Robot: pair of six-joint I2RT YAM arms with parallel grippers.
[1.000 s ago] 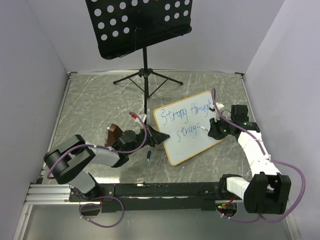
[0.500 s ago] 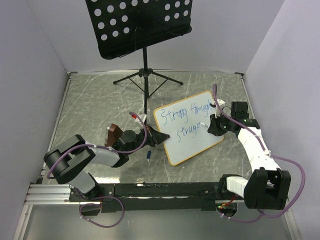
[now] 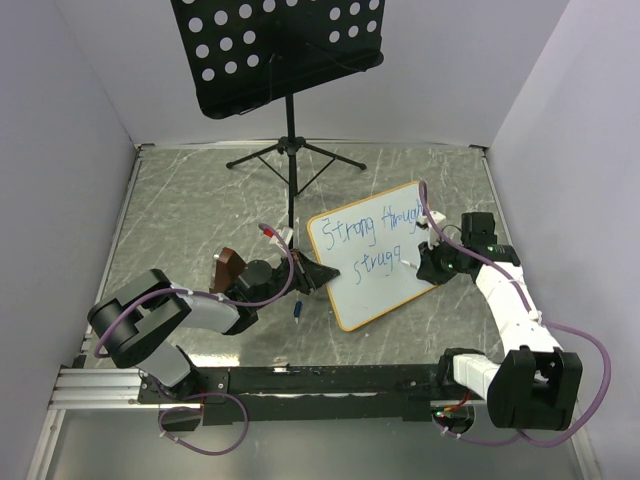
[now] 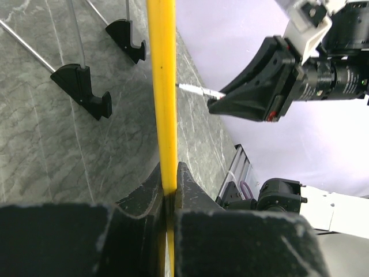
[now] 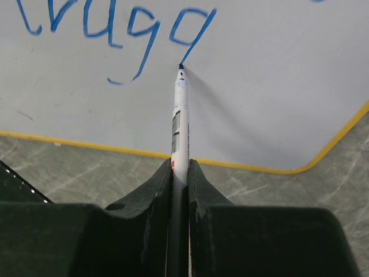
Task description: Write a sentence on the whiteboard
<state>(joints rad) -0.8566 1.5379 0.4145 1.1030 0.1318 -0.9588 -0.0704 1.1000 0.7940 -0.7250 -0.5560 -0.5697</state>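
Note:
The whiteboard (image 3: 385,285) is held tilted above the table, its tan-orange frame showing yellow in the left wrist view (image 4: 163,86). Blue writing (image 3: 362,230) reads "Strong through" above "strugg". My left gripper (image 3: 318,274) is shut on the board's left edge, also seen in the left wrist view (image 4: 168,184). My right gripper (image 3: 422,262) is shut on a white marker (image 5: 180,124). The marker's tip touches the board at the tail end of the second "g" (image 5: 193,29). The right gripper and marker also show in the left wrist view (image 4: 253,92).
A black perforated music stand (image 3: 275,50) on a tripod (image 3: 290,150) stands behind the board. A small blue object (image 3: 298,311) lies on the table by the board's near-left corner. Grey walls close in left, right and back.
My right gripper has moved the marker along the second line, and the word has grown from "strugc" to "strugg". The left gripper has held still.

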